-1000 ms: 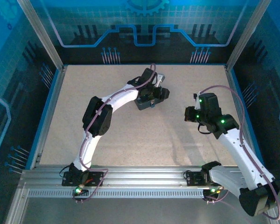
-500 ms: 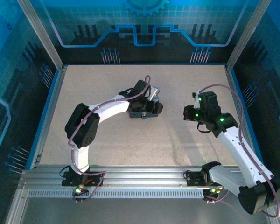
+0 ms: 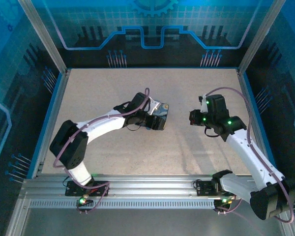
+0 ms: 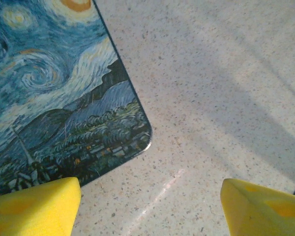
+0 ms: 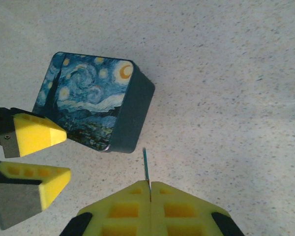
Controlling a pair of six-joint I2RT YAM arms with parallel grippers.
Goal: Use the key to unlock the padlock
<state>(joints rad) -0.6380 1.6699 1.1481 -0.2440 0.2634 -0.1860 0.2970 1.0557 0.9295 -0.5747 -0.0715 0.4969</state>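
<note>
The key [image 5: 145, 164] is a slim bluish blade sticking out from between the pressed-together yellow fingers of my right gripper [image 5: 150, 184], which is shut on it. The key's tip points toward the near corner of the dark-blue starry-night tin [image 5: 88, 105], a short gap away. My left gripper [image 4: 150, 211] hangs open over bare table just beside the tin's corner [image 4: 54, 98], nothing between its yellow fingers [image 5: 37, 133]. In the top view the left gripper [image 3: 156, 123] sits at the tin [image 3: 161, 109] and the right gripper [image 3: 192, 118] faces it. The padlock partly shows at the tin's near side.
The speckled beige table [image 3: 123, 152] is walled by blue rails, with the aluminium base rail [image 3: 147, 187] along the near edge. The left arm's elbow [image 3: 69, 142] reaches toward the left side.
The left arm swung its elbow left and drew its gripper nearer and leftward, ending beside the tin. The right gripper shifted slightly left toward the tin, still shut on the key.
</note>
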